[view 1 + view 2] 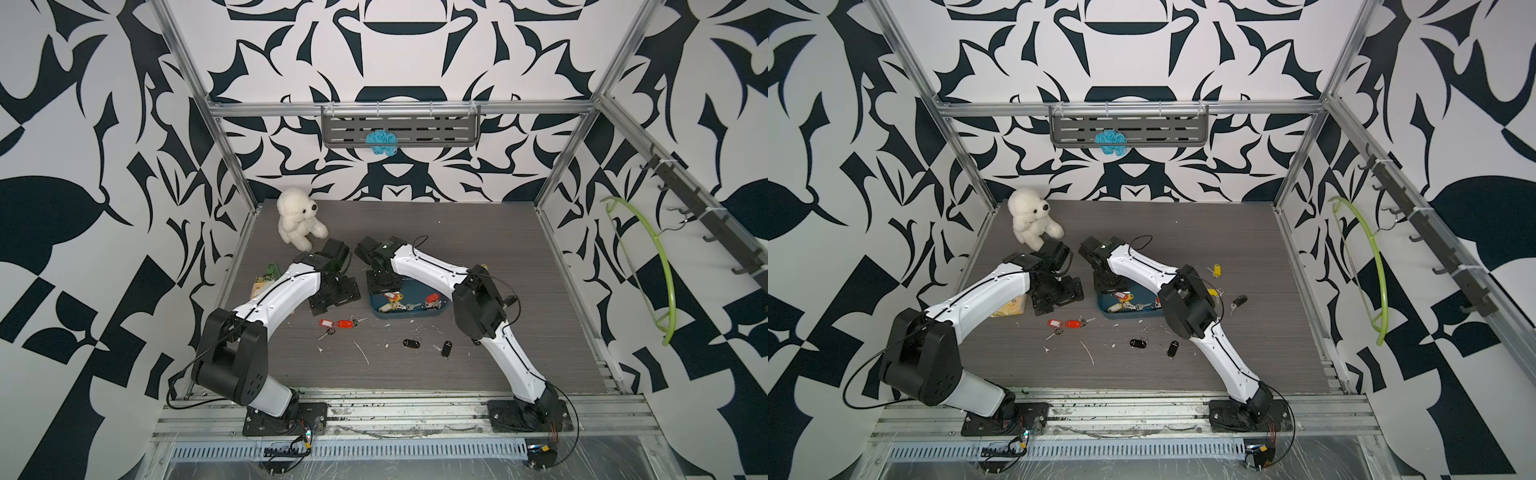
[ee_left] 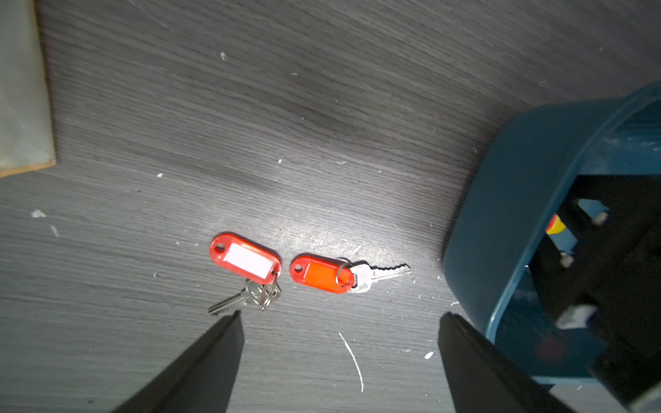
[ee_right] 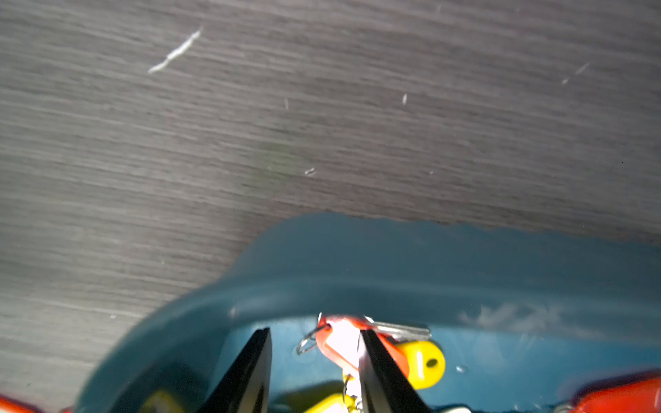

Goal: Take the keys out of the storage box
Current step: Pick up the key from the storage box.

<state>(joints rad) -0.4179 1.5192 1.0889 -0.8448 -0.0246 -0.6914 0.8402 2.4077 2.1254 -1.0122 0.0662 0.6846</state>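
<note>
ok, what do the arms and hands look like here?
The left arm and right arm have white shells, black joint housings, black base plates and thin black cables along the links. The left hand and right hand show plain black tapered fingers, no markings visible.

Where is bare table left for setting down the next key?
Widest bare patch: the back of the table, from the white bear across to the right frame post. The front strip between the black-tagged keys and the rail is also free. Crowded: just to the front left of the storage box, where the red-tagged keys lie, and to its right, by the yellow-tagged key.
</note>
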